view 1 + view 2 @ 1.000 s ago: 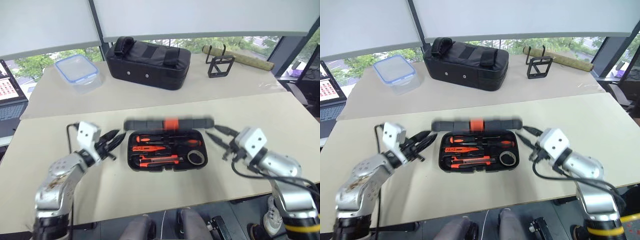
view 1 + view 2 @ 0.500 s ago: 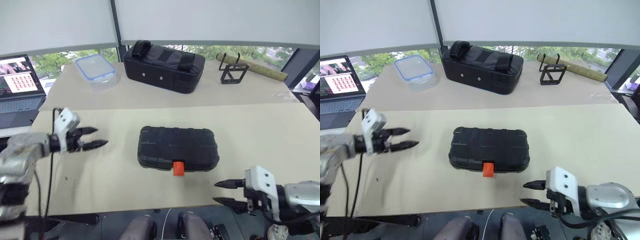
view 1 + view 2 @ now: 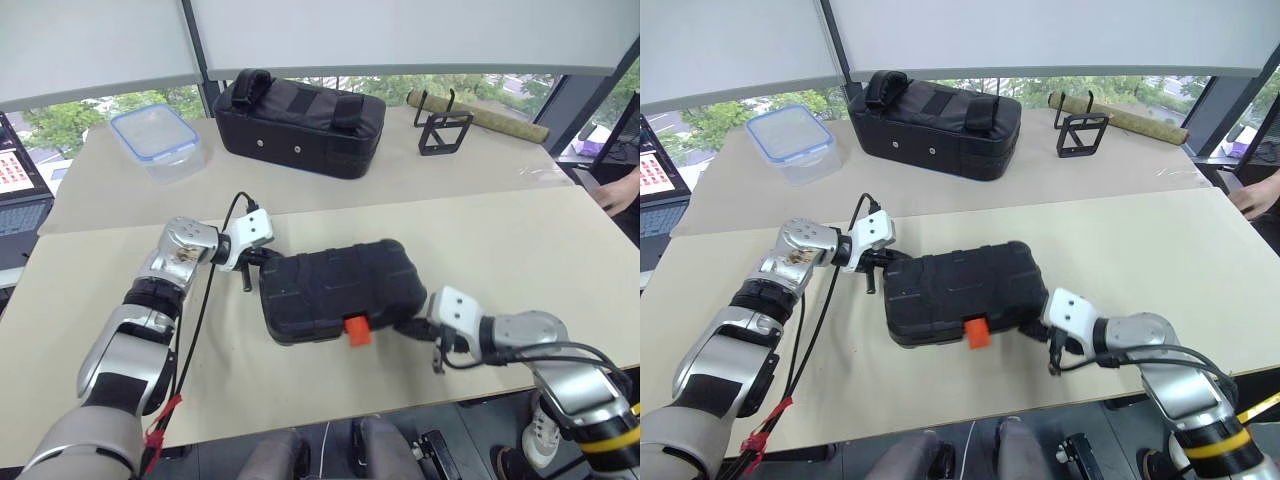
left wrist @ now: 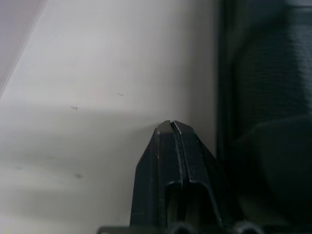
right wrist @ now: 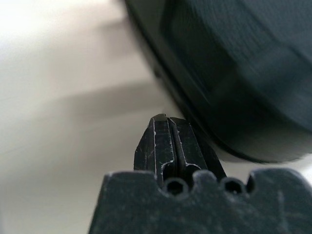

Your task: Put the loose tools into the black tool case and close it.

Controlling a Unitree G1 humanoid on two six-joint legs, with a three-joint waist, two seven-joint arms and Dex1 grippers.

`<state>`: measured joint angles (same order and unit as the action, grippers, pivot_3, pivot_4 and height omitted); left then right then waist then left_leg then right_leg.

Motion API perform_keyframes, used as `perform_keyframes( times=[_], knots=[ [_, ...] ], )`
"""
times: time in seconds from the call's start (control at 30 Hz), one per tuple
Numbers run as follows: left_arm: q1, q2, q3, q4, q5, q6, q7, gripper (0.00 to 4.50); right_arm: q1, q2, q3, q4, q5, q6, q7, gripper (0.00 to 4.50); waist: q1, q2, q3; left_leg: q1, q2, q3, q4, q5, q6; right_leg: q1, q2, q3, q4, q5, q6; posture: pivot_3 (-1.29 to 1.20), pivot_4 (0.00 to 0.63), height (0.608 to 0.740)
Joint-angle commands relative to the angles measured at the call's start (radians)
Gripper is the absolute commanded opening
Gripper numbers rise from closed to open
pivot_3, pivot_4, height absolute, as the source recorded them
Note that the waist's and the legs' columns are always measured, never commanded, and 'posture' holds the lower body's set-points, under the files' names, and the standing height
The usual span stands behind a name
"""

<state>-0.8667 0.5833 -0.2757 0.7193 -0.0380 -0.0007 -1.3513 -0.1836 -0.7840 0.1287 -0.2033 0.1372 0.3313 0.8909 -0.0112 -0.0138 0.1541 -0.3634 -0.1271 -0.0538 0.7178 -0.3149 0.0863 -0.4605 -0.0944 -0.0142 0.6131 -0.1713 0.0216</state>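
Observation:
The black tool case (image 3: 335, 288) lies closed on the near table, turned a little askew, its orange latch (image 3: 355, 331) facing me. The loose tools are hidden. My left gripper (image 3: 258, 262) is shut, its tips against the case's far left corner; in the left wrist view the shut fingers (image 4: 170, 127) sit beside the case wall (image 4: 263, 97). My right gripper (image 3: 410, 327) is shut too, low on the table at the case's near right corner, with the case edge (image 5: 243, 58) just past its fingers (image 5: 163, 122).
On the far table stand a black fabric bag (image 3: 297, 110), a clear lidded container (image 3: 155, 140), a black wire stand (image 3: 442, 130) and a rolled mat (image 3: 480, 115). A laptop (image 3: 12, 165) sits at the far left. A person's hand (image 3: 625, 190) shows at the right edge.
A second ago the case lay open with tools in it; half a second ago it was closed. Both grippers have since moved in to the case's corners and shut, and the case has turned slightly.

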Motion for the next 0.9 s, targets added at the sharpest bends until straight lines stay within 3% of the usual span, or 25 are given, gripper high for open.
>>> perform_keyframes(
  times=[0.03,0.23,0.33,0.43,0.63,0.9],
  knots=[
    [0.052,0.062,0.040,-0.178,-0.097,0.108,-0.151,0.03,-0.023,-0.017,-0.088,0.021,-0.001,-0.033,-0.027,0.00,0.004,0.000,0.000,0.000,0.000,0.000,-0.001,0.000,0.000,-0.001,0.000,0.001,0.000,0.000,0.000,0.00,0.150,0.722],
    [-0.037,0.056,0.142,-0.314,-0.246,0.412,-0.144,0.03,0.073,-0.075,-0.215,-0.096,0.150,0.058,0.073,0.00,0.031,0.000,0.000,-0.012,-0.001,-0.003,0.008,0.000,0.000,-0.012,0.001,-0.002,0.011,0.000,0.000,0.00,0.150,0.722],
    [-0.049,0.012,0.110,-0.441,-0.306,0.540,-0.160,0.03,0.137,-0.090,-0.292,-0.190,0.271,0.140,0.109,0.00,0.033,0.000,0.000,-0.017,-0.001,-0.005,0.013,0.000,0.001,-0.012,0.002,-0.002,0.012,0.000,0.000,0.00,0.150,0.722],
    [0.002,-0.038,-0.020,-0.509,-0.228,0.449,-0.171,0.03,0.170,-0.082,-0.325,-0.276,0.350,0.201,0.103,0.00,0.030,0.001,0.000,-0.012,-0.001,-0.004,0.012,0.000,0.001,-0.009,-0.001,0.000,0.010,0.000,0.000,0.00,0.150,0.722],
    [0.020,-0.147,-0.200,-0.309,-0.001,0.180,-0.059,0.03,0.124,-0.031,-0.263,-0.355,0.387,0.256,0.034,0.00,0.026,0.001,0.000,-0.006,0.001,-0.004,0.011,0.000,0.001,-0.003,0.000,0.002,0.009,0.000,0.000,0.00,0.150,0.722],
    [0.020,-0.163,-0.194,-0.260,0.006,0.125,-0.056,0.03,0.088,-0.008,-0.087,-0.269,0.255,0.213,0.008,0.00,0.031,0.004,-0.005,0.002,0.001,-0.003,0.009,-0.001,0.002,0.006,0.000,0.002,0.004,0.000,0.000,0.00,0.150,0.722]
  ],
)
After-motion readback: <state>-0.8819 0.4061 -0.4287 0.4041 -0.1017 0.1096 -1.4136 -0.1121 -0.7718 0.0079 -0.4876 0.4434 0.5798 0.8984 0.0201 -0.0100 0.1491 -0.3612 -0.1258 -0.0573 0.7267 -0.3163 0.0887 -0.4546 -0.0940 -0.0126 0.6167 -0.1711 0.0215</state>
